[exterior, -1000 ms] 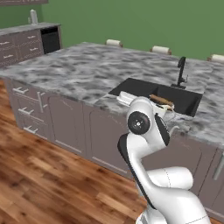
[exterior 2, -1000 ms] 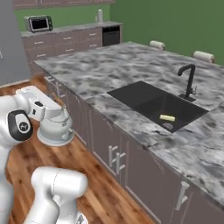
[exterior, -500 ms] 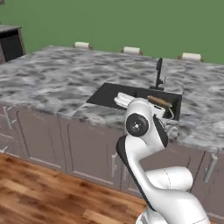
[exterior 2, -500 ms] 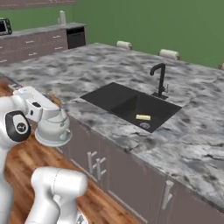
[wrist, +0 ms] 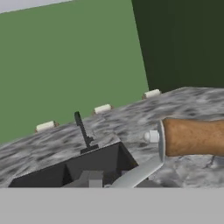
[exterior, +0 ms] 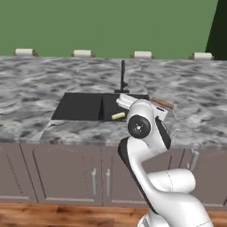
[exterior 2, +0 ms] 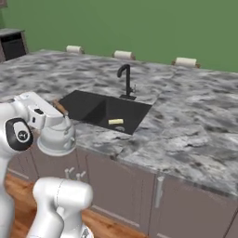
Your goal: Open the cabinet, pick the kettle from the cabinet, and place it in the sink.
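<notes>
My gripper [exterior 2: 52,110] is shut on the part beside the tan wooden handle [exterior 2: 60,107] of the silvery kettle [exterior 2: 57,135], which hangs close to my arm in front of the island counter's near edge. In the hand view the handle [wrist: 192,136] fills the right side, with its silver bracket curving down. In the left base view the handle [exterior: 162,103] pokes out to the right of my arm, and the kettle body is mostly hidden. The black sink [exterior: 80,106] [exterior 2: 90,105] [wrist: 70,168] lies just beyond, with its black tap [exterior: 123,76] [exterior 2: 126,79] [wrist: 83,131]. The cabinet is out of view.
A small yellow block [exterior: 118,115] [exterior 2: 115,121] lies in the sink. Grey marble counter [exterior: 35,88] surrounds the basin, with mauve base doors [exterior: 66,173] below. Several pale chair tops [exterior: 82,53] line the far edge. A dark appliance [exterior 2: 11,44] stands far left.
The whole picture has shifted: the base has turned to the right, so the sink now lies straight ahead. The kettle stays in my shut gripper.
</notes>
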Motion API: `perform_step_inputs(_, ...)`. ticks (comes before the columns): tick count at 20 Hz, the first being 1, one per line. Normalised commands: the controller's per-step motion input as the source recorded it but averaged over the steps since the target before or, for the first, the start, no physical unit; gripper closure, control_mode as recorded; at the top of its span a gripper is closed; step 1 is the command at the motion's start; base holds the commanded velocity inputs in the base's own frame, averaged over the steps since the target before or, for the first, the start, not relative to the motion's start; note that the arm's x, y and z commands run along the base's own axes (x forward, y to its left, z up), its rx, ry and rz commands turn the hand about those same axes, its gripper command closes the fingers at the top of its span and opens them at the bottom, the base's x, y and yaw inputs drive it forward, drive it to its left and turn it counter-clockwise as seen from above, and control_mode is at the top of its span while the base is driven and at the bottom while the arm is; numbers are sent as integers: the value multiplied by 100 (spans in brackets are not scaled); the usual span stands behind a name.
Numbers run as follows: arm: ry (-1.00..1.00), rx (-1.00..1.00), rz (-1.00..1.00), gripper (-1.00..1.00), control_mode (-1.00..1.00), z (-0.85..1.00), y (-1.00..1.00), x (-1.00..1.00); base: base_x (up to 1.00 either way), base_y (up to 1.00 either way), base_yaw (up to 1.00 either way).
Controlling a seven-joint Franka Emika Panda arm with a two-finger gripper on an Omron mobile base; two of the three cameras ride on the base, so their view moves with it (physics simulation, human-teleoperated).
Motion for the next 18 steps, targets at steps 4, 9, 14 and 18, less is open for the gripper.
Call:
perform_step_inputs(4, 0, 0, 0, 100, 100, 0, 0, 0, 61, 34, -18)
perform_step_inputs(9, 0, 0, 0, 100, 100, 0, 0, 0, 54, 27, -1)
perform_step_inputs(14, 0, 0, 0, 100, 100, 0, 0, 0, 45, 35, -31)
perform_step_inputs(18, 0, 0, 0, 100, 100, 0, 0, 0, 22, 42, -46)
